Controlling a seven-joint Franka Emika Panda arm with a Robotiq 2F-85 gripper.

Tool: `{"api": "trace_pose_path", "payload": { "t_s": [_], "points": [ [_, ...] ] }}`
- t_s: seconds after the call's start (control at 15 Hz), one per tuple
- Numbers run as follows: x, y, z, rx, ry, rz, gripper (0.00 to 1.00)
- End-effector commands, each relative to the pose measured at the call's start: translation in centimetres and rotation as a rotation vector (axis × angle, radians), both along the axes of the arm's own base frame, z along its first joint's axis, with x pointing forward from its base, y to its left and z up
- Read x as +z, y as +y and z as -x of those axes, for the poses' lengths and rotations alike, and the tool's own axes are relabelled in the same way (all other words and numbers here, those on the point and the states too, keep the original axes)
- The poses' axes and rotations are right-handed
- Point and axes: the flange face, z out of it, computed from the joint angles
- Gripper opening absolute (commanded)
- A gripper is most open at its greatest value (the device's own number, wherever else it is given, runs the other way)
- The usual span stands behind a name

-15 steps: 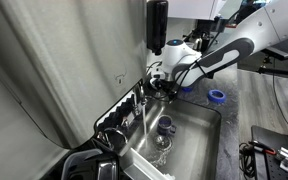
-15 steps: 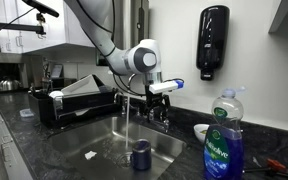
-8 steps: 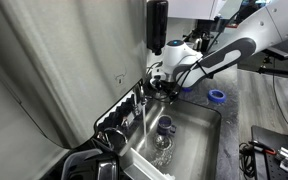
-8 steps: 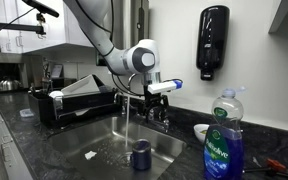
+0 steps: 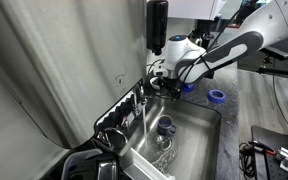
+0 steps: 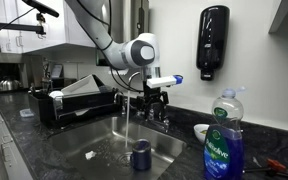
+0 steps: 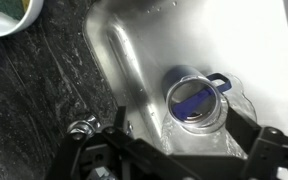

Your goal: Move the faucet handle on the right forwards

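Water runs from the chrome spout (image 6: pixel 134 97) into the steel sink (image 6: pixel 99 137). The faucet handle (image 6: pixel 166 116) is a small chrome lever to the right of the spout; a chrome piece, likely the handle, shows at the lower left of the wrist view (image 7: pixel 81 126). My gripper (image 6: pixel 156 93) hangs just above the handle, apart from it, with its fingers spread and nothing between them. It also shows in an exterior view (image 5: pixel 165 86) and at the bottom of the wrist view (image 7: pixel 189 155). I cannot make out the other handle for certain.
A blue mug (image 6: pixel 141 155) stands in the basin beside the stream, also in the wrist view (image 7: pixel 196 100). A black dish rack (image 6: pixel 79 100) sits beside the sink. A soap bottle (image 6: pixel 223 140), white bowl (image 6: pixel 201 131) and wall dispenser (image 6: pixel 213 42) are nearby. Blue tape (image 5: pixel 216 96) lies on the counter.
My gripper has risen a little, away from the handle. The water keeps running and the mug has not moved.
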Motion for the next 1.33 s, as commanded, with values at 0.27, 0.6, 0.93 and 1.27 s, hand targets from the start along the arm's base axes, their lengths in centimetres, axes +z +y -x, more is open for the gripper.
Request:
{"api": "trace_pose_path", "payload": {
  "t_s": [0.27, 0.6, 0.93, 1.27],
  "points": [
    [6.6, -2.4, 4.1, -0.135, 0.087, -0.053, 1.00],
    [11.2, -3.3, 7.3, -0.307, 0.170, -0.041, 1.00],
    [14.8, -2.5, 10.3, -0.476, 0.207, -0.030, 1.00],
    [17.3, -1.0, 13.1, -0.585, 0.180, -0.022, 1.00]
  ]
}}
